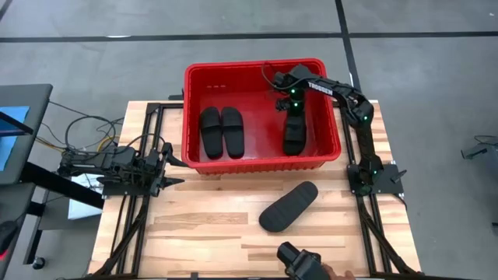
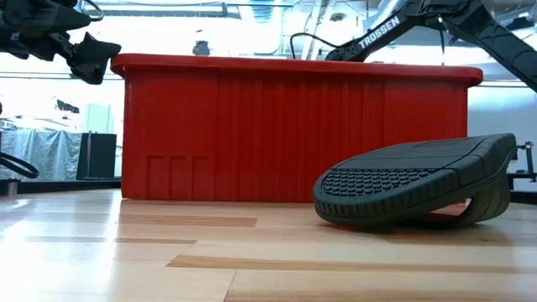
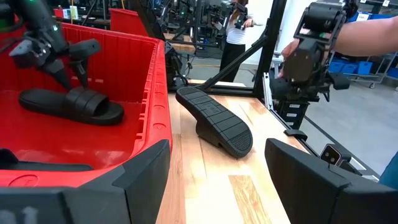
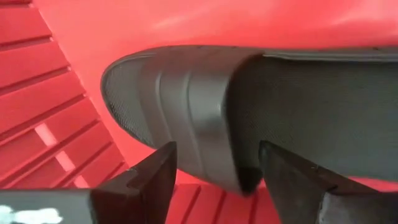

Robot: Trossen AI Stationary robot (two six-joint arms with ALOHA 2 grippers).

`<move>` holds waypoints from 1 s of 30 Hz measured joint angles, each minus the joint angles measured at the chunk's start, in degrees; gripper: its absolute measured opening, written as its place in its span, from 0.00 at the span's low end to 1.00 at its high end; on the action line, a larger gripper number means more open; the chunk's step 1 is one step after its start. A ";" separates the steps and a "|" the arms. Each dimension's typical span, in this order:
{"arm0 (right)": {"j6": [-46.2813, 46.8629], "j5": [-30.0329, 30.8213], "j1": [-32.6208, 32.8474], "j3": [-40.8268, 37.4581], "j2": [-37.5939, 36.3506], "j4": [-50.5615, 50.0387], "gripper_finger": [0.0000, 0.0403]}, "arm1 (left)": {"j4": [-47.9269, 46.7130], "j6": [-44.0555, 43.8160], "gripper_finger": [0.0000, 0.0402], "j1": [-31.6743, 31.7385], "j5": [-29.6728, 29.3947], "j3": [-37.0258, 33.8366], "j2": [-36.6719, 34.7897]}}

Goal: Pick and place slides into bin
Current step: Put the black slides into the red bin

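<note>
- The right gripper (image 1: 291, 103) was seen inside the large red ribbed plastic bin (image 1: 194, 78), in the upper centre of the high view, poised over a matte black rubber slide sandal (image 1: 293, 132) lying on the bin floor at the bin's right side.
- In the right wrist view its fingers (image 4: 146, 180) were spread moderately wide, one on each side of that sandal's strap (image 4: 186, 112); whether the strap was touched could not be told, and nothing appeared to be clamped.
- The step in hand was judged to be the release of this third sandal; it would be done well if the fingers were kept parted and lifted straight up, so that the strap was not snagged and the sandal was not dragged along.
- The right arm was reaching from its base at the right of the high view, folded inward and bent down over the bin's right rim.
- A pair of black slide sandals (image 1: 222, 131) was lying side by side in the left half of the bin.
- The fourth black slide sandal (image 1: 289, 206) was lying sole-up on the wooden table (image 1: 194, 233), in the lower centre of the high view, apart from the bin.
- The left gripper (image 1: 167, 171) was held at the left of the high view, just beside the bin's near left corner, fingers wide and empty.
- A person's hand with a dark device (image 1: 299, 263) was seen at the bottom edge.
</note>
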 joint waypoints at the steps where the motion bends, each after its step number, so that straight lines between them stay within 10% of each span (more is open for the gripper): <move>1: 0.00 0.04 -0.03 0.00 -0.61 0.07 0.54 | 0.00 0.00 0.64 0.00 0.00 0.00 0.00; 30: 14.25 1.17 2.92 10.24 -32.93 5.22 0.37 | -0.01 0.00 0.64 0.00 0.00 0.00 0.00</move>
